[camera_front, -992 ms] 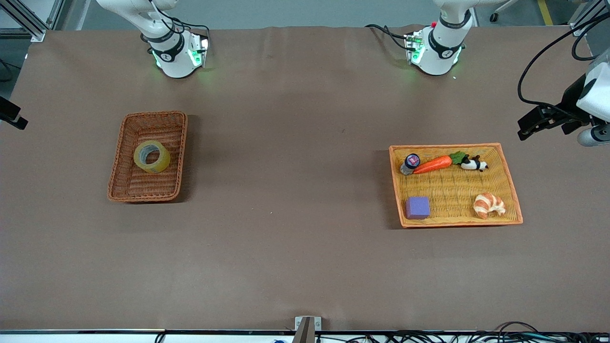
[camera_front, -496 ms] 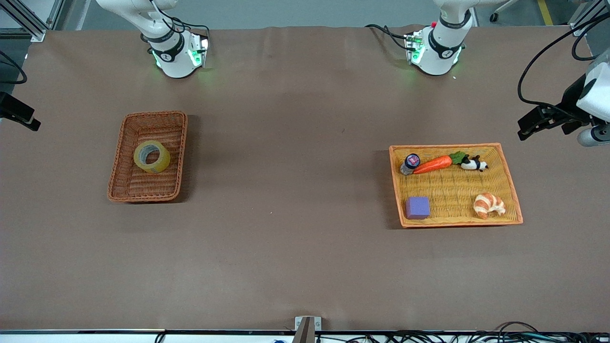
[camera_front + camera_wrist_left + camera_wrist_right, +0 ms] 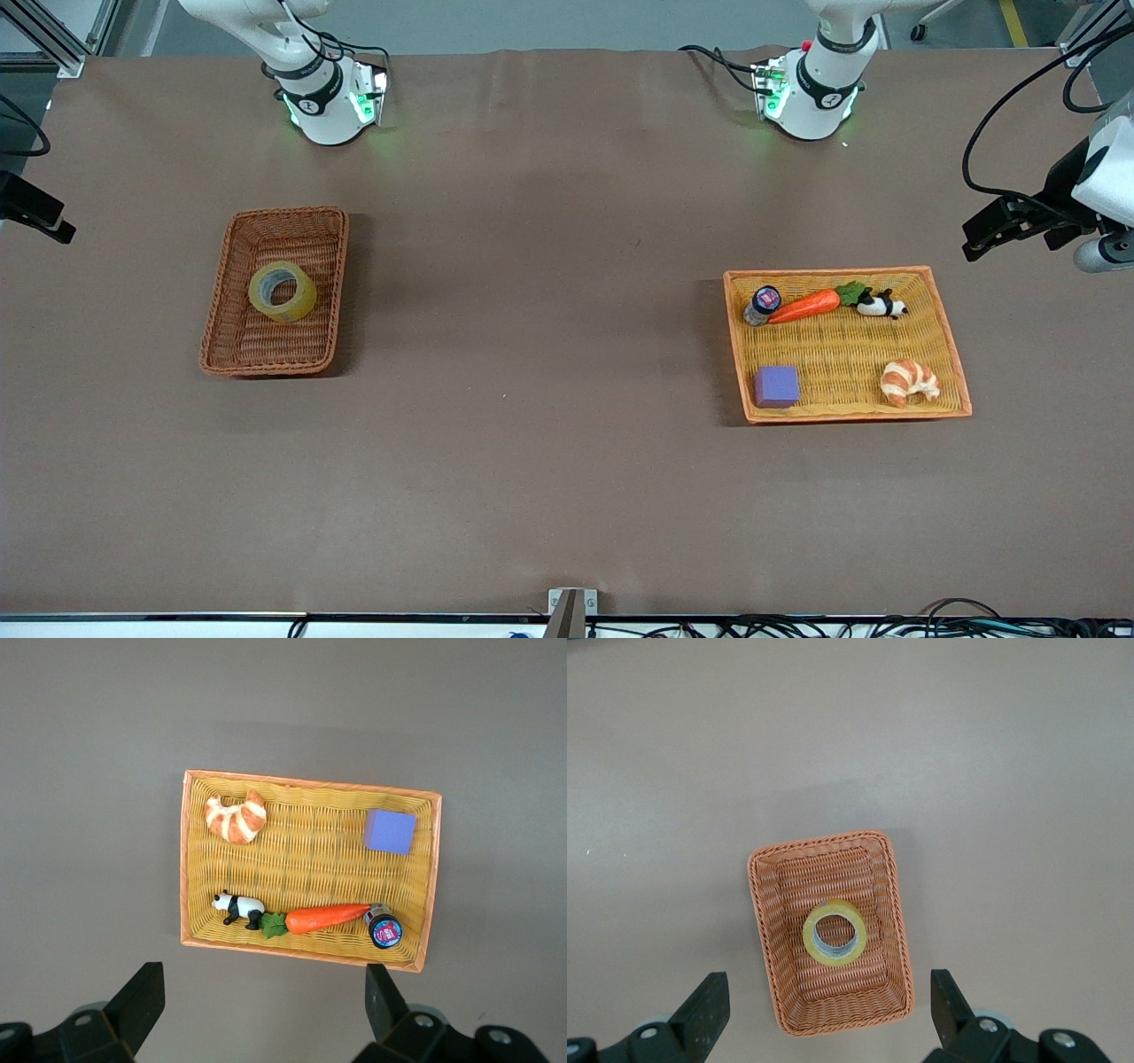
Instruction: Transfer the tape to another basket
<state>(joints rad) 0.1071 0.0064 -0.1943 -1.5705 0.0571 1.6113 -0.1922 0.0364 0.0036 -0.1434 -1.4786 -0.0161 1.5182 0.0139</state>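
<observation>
The tape [image 3: 282, 291], a yellowish ring with a grey core hole, lies flat in the reddish-brown wicker basket [image 3: 232, 266] at the right arm's end of the table. It also shows in the right wrist view [image 3: 834, 933], inside the basket [image 3: 764, 921]. My right gripper [image 3: 829, 1010] is open and empty, high above that end's table edge [image 3: 40, 217]. My left gripper [image 3: 263, 1005] is open and empty, high over the left arm's end [image 3: 983, 237], beside the tray basket.
A shallow orange-yellow tray basket [image 3: 948, 337] at the left arm's end holds a carrot [image 3: 804, 306], a small bottle [image 3: 762, 304], a panda figure [image 3: 880, 306], a purple block [image 3: 777, 386] and a croissant [image 3: 908, 381]. Bare brown table lies between the baskets.
My right gripper has shifted a little inward from the table's end. The tape, both baskets and my left gripper have not moved.
</observation>
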